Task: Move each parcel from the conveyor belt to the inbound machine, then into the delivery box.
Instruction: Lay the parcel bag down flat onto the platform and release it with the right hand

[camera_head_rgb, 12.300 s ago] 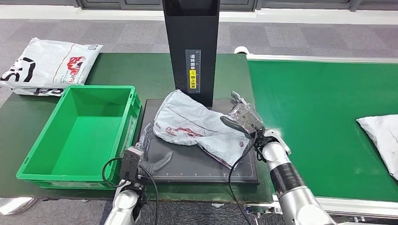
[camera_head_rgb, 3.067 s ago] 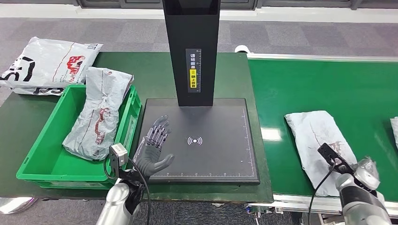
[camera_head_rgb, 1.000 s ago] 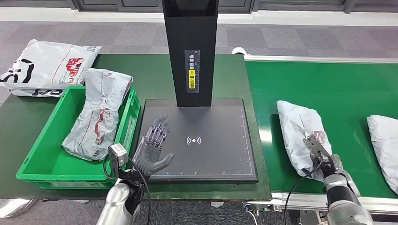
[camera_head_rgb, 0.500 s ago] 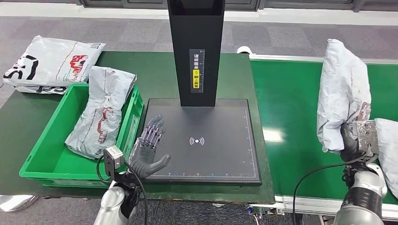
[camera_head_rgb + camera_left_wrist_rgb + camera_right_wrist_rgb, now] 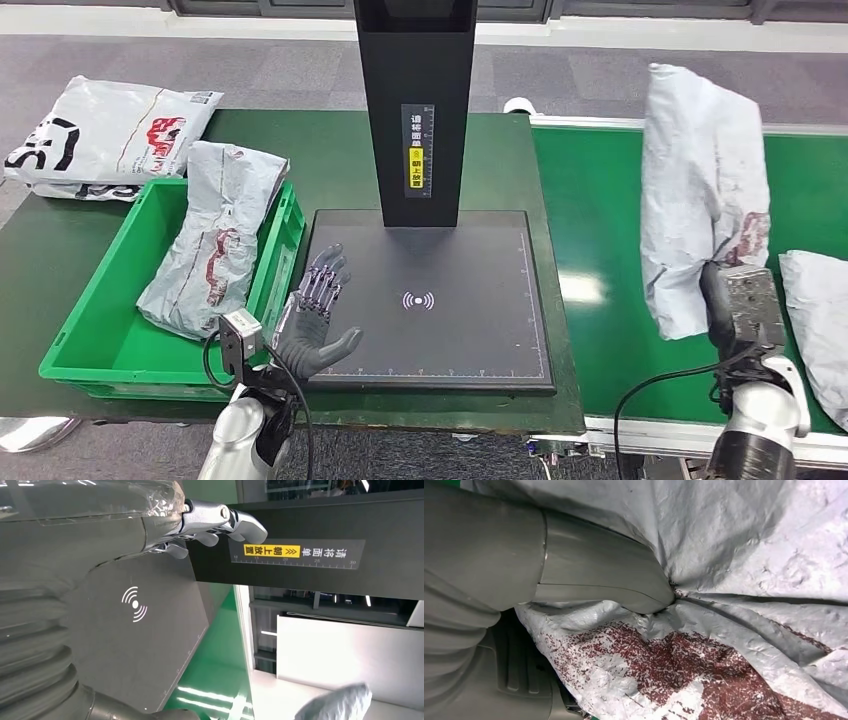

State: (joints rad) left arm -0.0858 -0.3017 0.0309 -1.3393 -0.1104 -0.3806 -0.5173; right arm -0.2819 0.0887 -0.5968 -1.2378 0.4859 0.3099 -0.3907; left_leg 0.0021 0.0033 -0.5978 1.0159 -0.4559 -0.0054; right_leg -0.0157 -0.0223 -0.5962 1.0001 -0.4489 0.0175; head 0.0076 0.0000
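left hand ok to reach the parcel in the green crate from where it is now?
Probably yes: the left hand is open over the scanner pad's left edge, the crate adjacent, its parcel uncovered.

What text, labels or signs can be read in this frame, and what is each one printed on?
"请将面单" in white, then "朝上放置" on a yellow patch with a ruler scale reaching "30": on the label of the inbound machine's black column.
Wireless-wave symbol, no words: on the machine's black scan plate.
Large black letters and a red logo: on the white parcel beside the green box, too crumpled to read.
Red print on the grey parcel held by the right hand: unreadable.
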